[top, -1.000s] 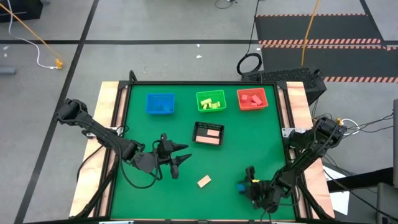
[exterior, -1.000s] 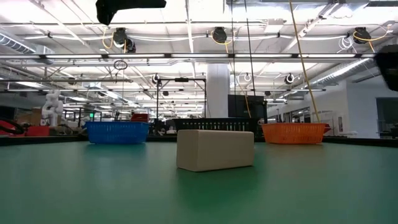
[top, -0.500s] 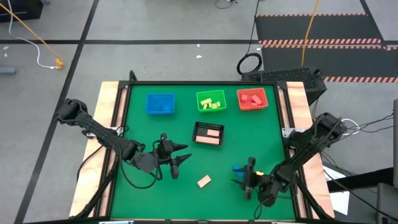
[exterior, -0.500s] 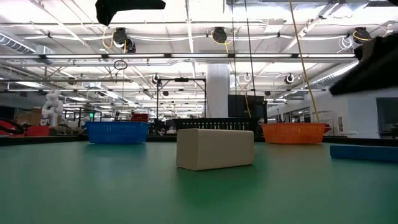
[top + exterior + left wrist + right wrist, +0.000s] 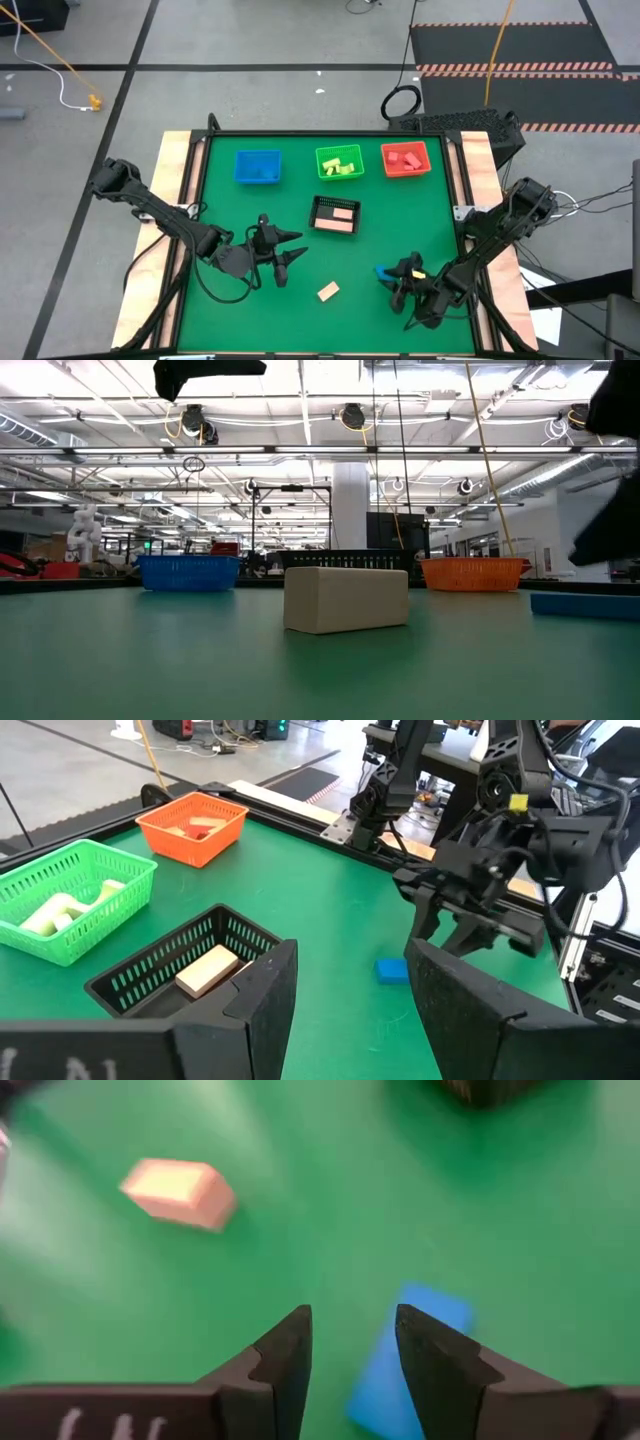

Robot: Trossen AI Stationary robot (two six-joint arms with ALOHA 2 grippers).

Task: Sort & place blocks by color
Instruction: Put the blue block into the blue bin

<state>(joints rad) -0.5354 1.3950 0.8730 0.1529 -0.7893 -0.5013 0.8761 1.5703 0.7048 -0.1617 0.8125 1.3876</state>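
A blue block [image 5: 384, 271] lies flat on the green table near its right front; it also shows in the left wrist view [image 5: 393, 970] and low view [image 5: 585, 603]. My right gripper [image 5: 398, 285] hovers open just beside and above it, with the block [image 5: 415, 1350] partly behind one finger and not between the two. A tan block [image 5: 328, 291] lies on the table left of it [image 5: 180, 1190]. My left gripper [image 5: 290, 256] waits open above the table's left middle [image 5: 350, 990].
At the far edge stand a blue tray [image 5: 257, 167], a green tray [image 5: 339, 162] with yellow-green blocks and a red tray [image 5: 405, 158] with red blocks. A black mesh tray [image 5: 335, 214] at the centre holds tan blocks [image 5: 205, 970].
The blue block has moved from beside my right gripper near the front edge a short way toward the far edge and now lies on the table. My right gripper has rolled about its own axis and risen a little above the block.
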